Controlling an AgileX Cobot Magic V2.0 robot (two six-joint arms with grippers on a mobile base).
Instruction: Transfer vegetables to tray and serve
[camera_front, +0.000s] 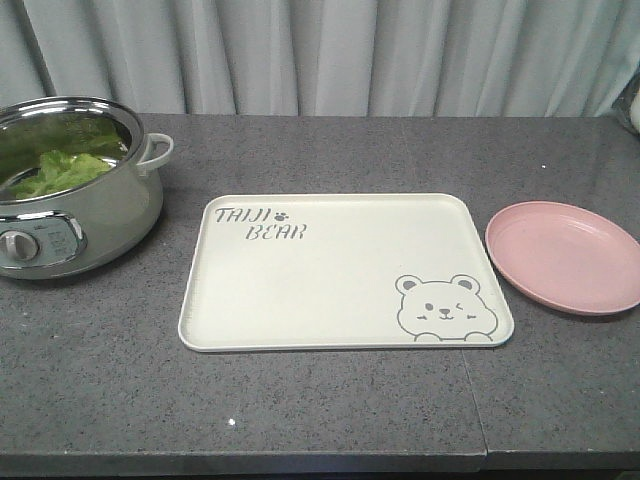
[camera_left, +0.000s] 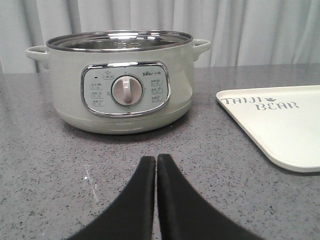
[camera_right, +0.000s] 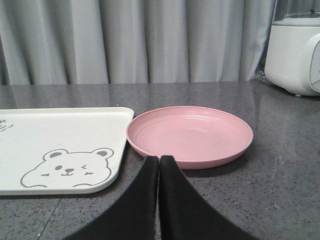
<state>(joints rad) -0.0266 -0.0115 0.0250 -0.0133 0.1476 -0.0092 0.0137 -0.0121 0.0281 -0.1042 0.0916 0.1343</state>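
Green lettuce vegetables (camera_front: 62, 168) lie inside a pale green electric pot (camera_front: 75, 215) at the left of the counter. The cream tray (camera_front: 340, 275) with "TAIJI BEAR" lettering and a bear drawing lies flat in the middle and holds nothing. My left gripper (camera_left: 156, 161) is shut with nothing in it, low over the counter in front of the pot (camera_left: 122, 80), with the tray's corner (camera_left: 280, 125) to its right. My right gripper (camera_right: 159, 161) is shut and empty, just before the gap between the tray (camera_right: 65, 135) and the pink plate. Neither gripper shows in the front view.
A round pink plate (camera_front: 562, 255) sits right of the tray, also seen in the right wrist view (camera_right: 190, 132). A white appliance (camera_right: 295, 52) stands at the far right back. Grey curtains hang behind the dark speckled counter (camera_front: 320, 400).
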